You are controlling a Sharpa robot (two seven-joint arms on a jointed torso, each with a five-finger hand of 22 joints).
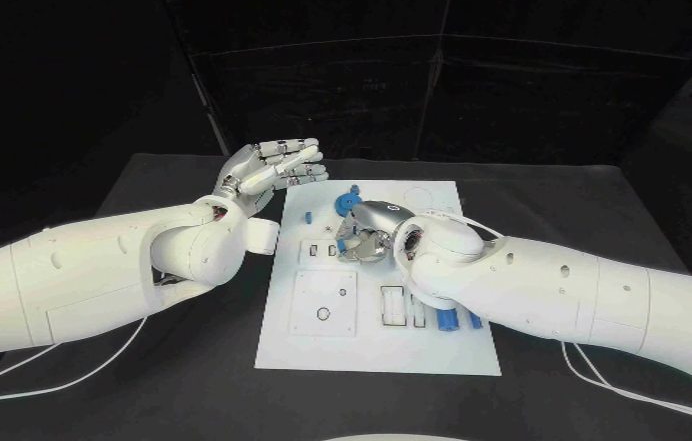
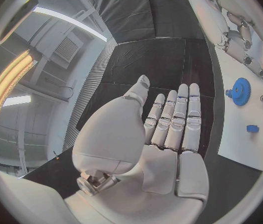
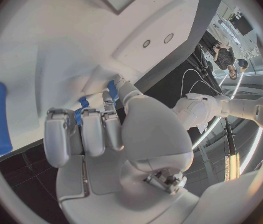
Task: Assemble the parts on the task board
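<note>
Head view: white board [image 1: 378,356] flat at centre of black table [image 1: 144,391]. Left hand [image 1: 274,169] raised just off the board's far left corner, fingers straight and close together, palm bare, holding nothing. Right hand [image 1: 372,231] low over the board's middle, fingers curled down; from the right wrist view, fingertips [image 3: 109,129] pressed round a small blue piece [image 3: 80,109], grasp itself partly hidden, so hold cannot be confirmed. Blue gear [image 1: 346,204] standing on the board's far part, just beyond the right hand. Blue rods [image 1: 450,319] lying at the board's near right, beside narrow slots.

Judged step: seating a small piece into a recess at the board's middle. Advisable: keep piece square to its recess, press straight down, avoid sideways drag toward the gear. Risk: piece tipping under curled fingers.

Materials: board smooth, rigid, matte, cut with rectangular and round recesses. Gear toothed, hard plastic by appearance. Rods smooth, rounded at ends. Left hand white, right hand silver-backed, both segmented with metallic joints; arms glossy white shell.
</note>
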